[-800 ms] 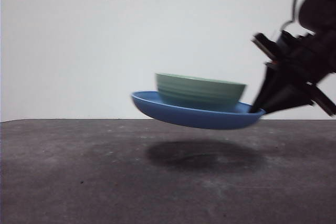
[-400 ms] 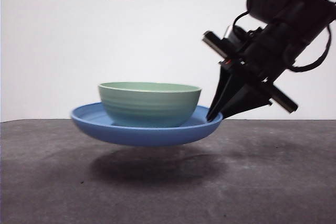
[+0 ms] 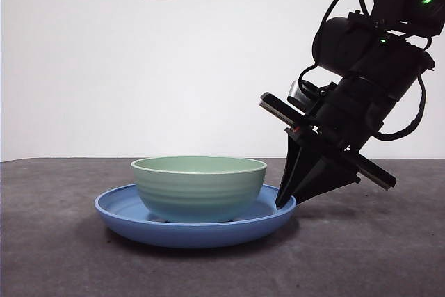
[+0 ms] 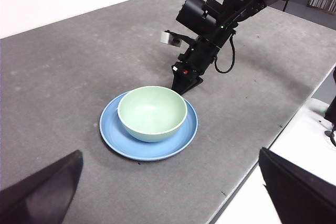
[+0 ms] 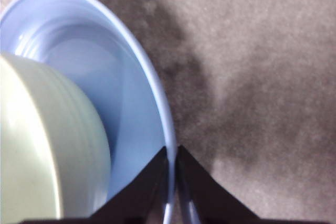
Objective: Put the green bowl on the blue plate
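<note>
We are seeing a wide glossy blue plate [image 3: 139, 224] resting on the dark grey table [image 3: 55, 255], a pale mint-green ridged bowl [image 3: 199, 188] sitting in it. The right gripper [image 3: 286, 203] is pinching the plate's rim; the left gripper [image 4: 168, 192] is hovering, jaws spread.

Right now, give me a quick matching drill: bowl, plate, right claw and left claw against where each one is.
1 bowl
2 plate
3 right claw
4 left claw

a flat on the table
b pinching the plate's rim
c high above the table, open, holding nothing
d sitting in the plate

Pairs: 1-d, 2-a, 3-b, 4-c
</note>
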Robot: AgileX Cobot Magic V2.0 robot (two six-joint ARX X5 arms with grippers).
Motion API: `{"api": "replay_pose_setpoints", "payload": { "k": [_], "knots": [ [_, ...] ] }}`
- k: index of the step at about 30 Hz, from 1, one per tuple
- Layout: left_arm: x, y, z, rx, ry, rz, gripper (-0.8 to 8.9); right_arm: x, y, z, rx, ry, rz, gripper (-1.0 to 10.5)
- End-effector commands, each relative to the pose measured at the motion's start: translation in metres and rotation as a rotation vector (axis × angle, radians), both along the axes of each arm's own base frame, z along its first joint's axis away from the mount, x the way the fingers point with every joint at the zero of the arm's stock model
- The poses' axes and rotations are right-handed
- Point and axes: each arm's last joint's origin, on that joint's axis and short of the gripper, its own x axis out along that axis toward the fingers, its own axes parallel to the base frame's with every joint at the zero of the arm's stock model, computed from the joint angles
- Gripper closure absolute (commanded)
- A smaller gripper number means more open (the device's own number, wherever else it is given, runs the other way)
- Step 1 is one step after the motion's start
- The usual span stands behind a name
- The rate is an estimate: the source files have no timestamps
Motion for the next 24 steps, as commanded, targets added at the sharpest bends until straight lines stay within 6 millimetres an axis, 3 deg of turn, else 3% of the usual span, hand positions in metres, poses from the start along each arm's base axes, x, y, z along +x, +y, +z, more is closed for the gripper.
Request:
{"api": "replay_pose_setpoints", "payload": {
  "k": [1, 14, 24],
  "knots": [
    [-0.001, 0.001, 0.003, -0.007, -0.021, -0.009, 1.57, 0.004, 0.005, 0.001, 0.013, -0.011, 0.002, 9.3],
    [-0.001, 0.001, 0.003, -0.008, -0.020, -0.008, 1.57, 0.007, 0.002, 0.007, 0.013, -0.021, -0.003, 8.4],
    [-0.001, 0.001, 0.003, -0.008, -0.021, -0.008, 1.57, 0.012, -0.017, 0.049, -0.115, -0.072, -0.002, 6.2]
  ]
}}
